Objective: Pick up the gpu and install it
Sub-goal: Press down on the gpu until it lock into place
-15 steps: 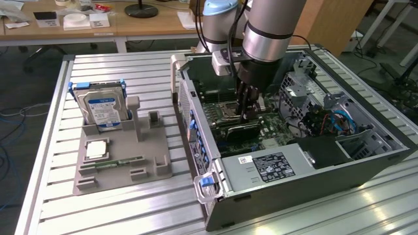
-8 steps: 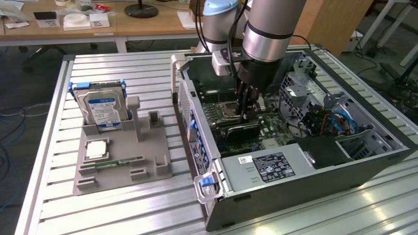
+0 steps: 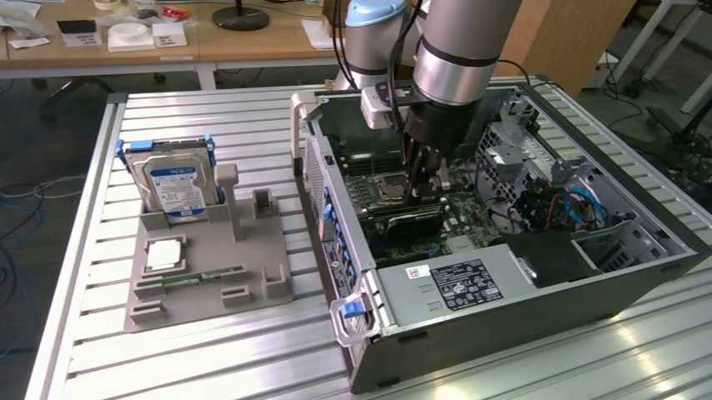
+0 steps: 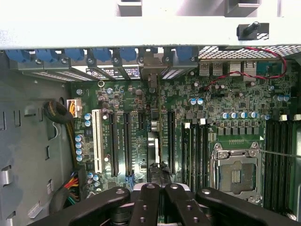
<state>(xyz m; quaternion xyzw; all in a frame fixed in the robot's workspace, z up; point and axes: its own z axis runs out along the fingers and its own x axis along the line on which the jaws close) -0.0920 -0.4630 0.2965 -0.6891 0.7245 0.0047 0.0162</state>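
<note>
1. The arm reaches down from the far side into the open computer case point(image 3: 623, 267), which lies on its side on the slatted metal surface point(image 3: 78, 250).
2. The tool point(image 3: 425, 196) hangs low over the motherboard point(image 3: 473, 225), just to the exterior view's right of the empty processor socket point(image 3: 392, 185).
3. In the wrist view the tool's black linkage point(image 4: 160, 193) is in the foreground; the tool is nearly closed.
4. The gpu point(image 3: 406, 227) is inside the case, directly under the tool, among the expansion slots. In the exterior view it is a black rectangle on the near side of the socket.
5. In the wrist view the gpu point(image 4: 154, 146) appears edge-on, running from the tool toward the row of blue bracket clips point(image 4: 101, 54) at the case wall. Whether it is fully seated in its slot cannot be told.
6. On the exterior view's left, well apart from the case, a grey holder point(image 3: 256, 287) sits on the surface.
7. A silver hard drive with a blue label point(image 3: 172, 187) stands upright at the holder's far end.
8. A square processor chip point(image 3: 165, 254) lies flat in the holder, and a narrow green memory stick point(image 3: 206, 277) lies just near of it.
</note>
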